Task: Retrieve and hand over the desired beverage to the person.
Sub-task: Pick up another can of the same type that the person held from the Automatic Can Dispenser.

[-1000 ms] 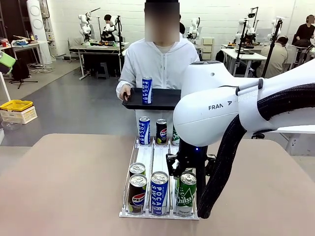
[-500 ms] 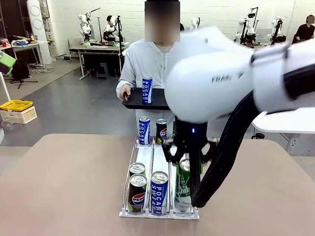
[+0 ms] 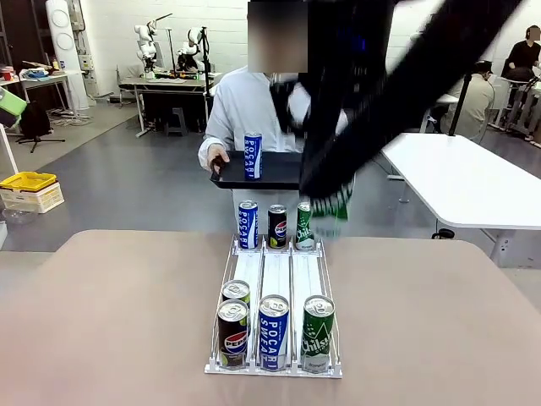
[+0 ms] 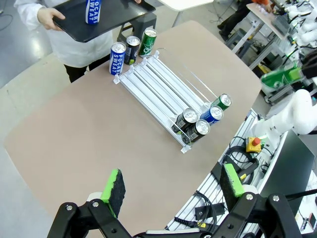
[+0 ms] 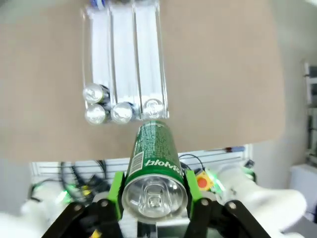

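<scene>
Tan table [image 4: 74,134] below; right jaws clenched on green can [image 5: 153,163]; left jaws spread wide, holding nothing.

A clear plastic three-lane can rack [image 3: 275,275] stands mid-table, a person [image 3: 254,110] behind it holding a flat black tray [image 3: 275,173].

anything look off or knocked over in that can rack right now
Nothing stands out. The cans in the rack stand upright in their lanes, none tipped or spilled. The right gripper holds a green can cleanly, and the blue can stands upright on the person's tray.
</scene>
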You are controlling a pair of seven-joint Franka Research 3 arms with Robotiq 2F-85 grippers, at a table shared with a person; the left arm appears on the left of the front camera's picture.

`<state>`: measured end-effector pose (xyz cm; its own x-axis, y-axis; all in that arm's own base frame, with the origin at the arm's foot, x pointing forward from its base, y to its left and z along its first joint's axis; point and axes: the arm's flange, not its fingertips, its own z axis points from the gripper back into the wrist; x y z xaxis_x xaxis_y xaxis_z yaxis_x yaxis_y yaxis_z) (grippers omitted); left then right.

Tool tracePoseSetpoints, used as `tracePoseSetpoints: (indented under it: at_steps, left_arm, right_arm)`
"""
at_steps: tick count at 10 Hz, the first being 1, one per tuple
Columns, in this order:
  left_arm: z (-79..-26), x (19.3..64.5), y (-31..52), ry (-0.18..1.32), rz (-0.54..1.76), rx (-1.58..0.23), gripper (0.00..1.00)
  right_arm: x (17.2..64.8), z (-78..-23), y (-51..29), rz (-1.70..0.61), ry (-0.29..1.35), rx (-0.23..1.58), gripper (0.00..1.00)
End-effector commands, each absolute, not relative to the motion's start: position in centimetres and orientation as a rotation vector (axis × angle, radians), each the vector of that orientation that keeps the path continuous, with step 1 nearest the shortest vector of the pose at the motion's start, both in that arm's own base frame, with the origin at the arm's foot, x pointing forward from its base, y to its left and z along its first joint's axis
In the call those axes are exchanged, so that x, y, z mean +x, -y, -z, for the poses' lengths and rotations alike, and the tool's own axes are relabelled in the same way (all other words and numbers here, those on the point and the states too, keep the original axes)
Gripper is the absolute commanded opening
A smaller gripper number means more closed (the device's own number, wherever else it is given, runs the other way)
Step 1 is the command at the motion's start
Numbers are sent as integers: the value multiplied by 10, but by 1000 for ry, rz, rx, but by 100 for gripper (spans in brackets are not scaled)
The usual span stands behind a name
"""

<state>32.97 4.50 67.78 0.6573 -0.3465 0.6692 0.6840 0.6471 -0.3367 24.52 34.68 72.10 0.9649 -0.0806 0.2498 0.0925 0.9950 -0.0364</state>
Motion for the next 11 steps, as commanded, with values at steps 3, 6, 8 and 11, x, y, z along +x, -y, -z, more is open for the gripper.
tracePoseSetpoints:
  at_steps: [3, 6, 8, 11]
  left_arm:
    - [-678, 329, -46, 609, 639, -620, 100]
    - [-678, 329, -46, 609, 639, -620, 100]
    - [-678, 329, -46, 609, 639, -620, 100]
    - [-678, 329, -46, 609, 639, -620, 100]
  right_arm:
    - [307, -751, -343, 196, 241, 12, 0]
    - [348, -741, -329, 185, 164, 71, 0]
    - [347, -732, -328, 193, 176, 32, 0]
    - [347, -732, -328, 193, 176, 32, 0]
